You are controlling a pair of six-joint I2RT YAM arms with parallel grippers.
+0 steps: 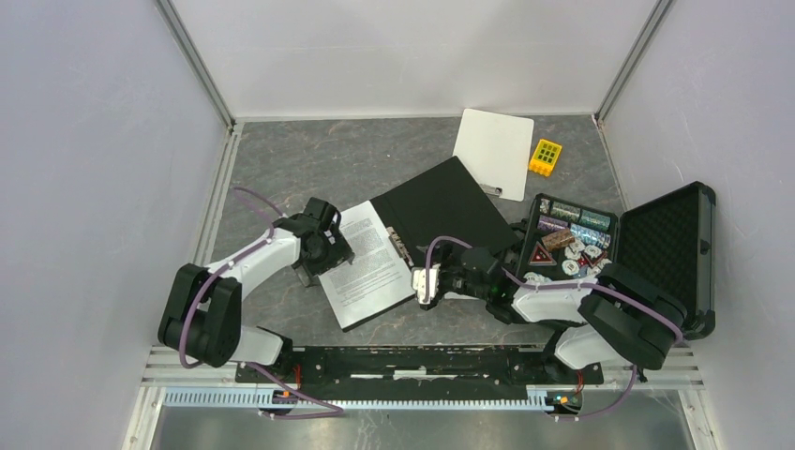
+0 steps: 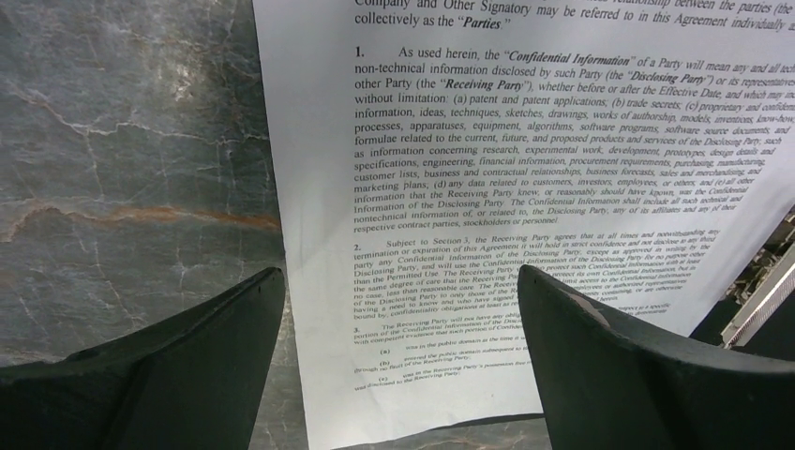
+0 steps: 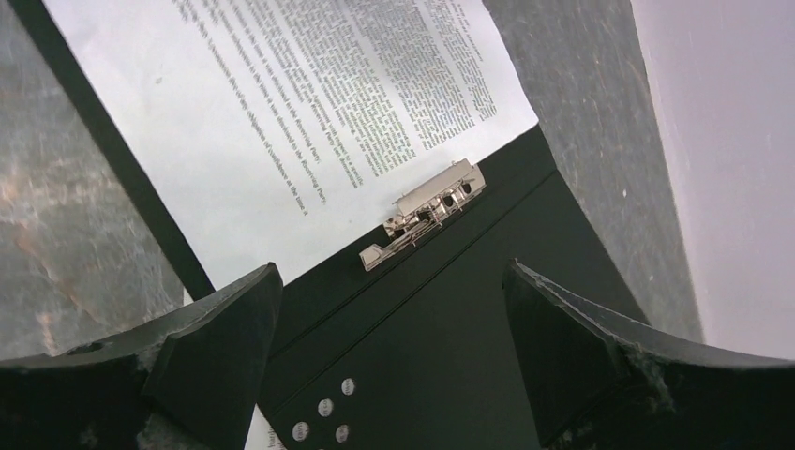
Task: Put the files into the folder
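1. The flat rectangular folder (image 1: 450, 202) lies open near the middle of the grey marbled table (image 2: 122, 169), black inside facing up. Its outer colour is hidden.
2. A white paper sheet (image 1: 367, 272) of dense black print lies on the folder's left half and hides nearly all of it. One edge is just beside the silver metal clip (image 3: 427, 214) at the spine. Whether a second sheet lies beneath cannot be told.
3. The left gripper (image 2: 401, 370) is over the sheet's left edge, fingers spread wide with nothing between them. Whether it touches the paper is unclear.
4. The right gripper (image 3: 394, 366) is over the folder near the clip, likewise spread and holding nothing.
5. Farther back lie a blank white clipboard (image 1: 494, 150) and a small yellow block (image 1: 545, 157). At the right stands an open black foam-lined case (image 1: 661, 248), its small contents too fine to make out and partly covered by the right arm
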